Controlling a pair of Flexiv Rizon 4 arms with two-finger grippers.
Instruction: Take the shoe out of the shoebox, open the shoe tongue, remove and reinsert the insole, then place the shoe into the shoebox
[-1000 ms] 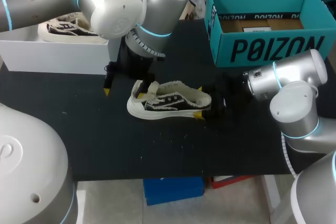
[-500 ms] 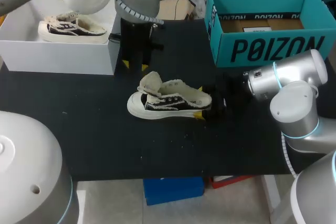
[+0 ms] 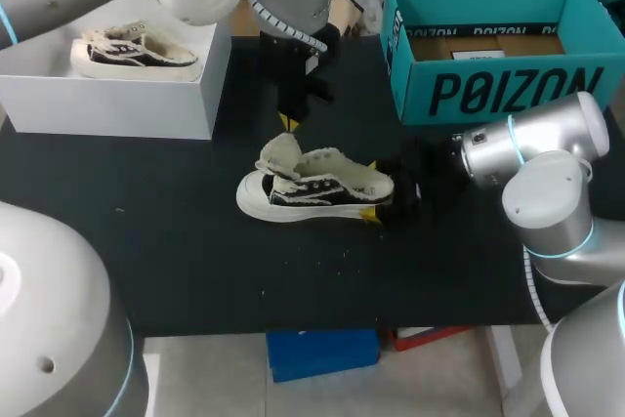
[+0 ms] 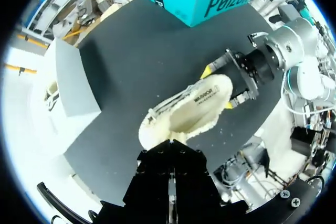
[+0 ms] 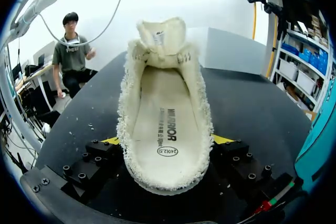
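The cream and black shoe (image 3: pixel 312 187) lies on its sole in the middle of the black table, its tongue (image 3: pixel 281 153) pulled up. The bare insole (image 5: pixel 165 129) shows inside it. My right gripper (image 3: pixel 377 192) is shut on the heel, one yellow-tipped finger (image 5: pixel 111 141) against each side. My left gripper (image 3: pixel 288 124) hangs just above the tongue, shut and empty, pointing down at the shoe (image 4: pixel 186 114). The right gripper (image 4: pixel 219 87) shows at the heel in the left wrist view.
A white shoebox (image 3: pixel 117 104) at the back left holds a second shoe (image 3: pixel 132 51). An open teal box (image 3: pixel 508 90) stands at the back right, close behind my right arm. The table's front strip is bare.
My left gripper was open near the shoe's toe, rose, swung right to above the tongue and shut. The tongue now stands up. The right gripper and the shoe stayed put.
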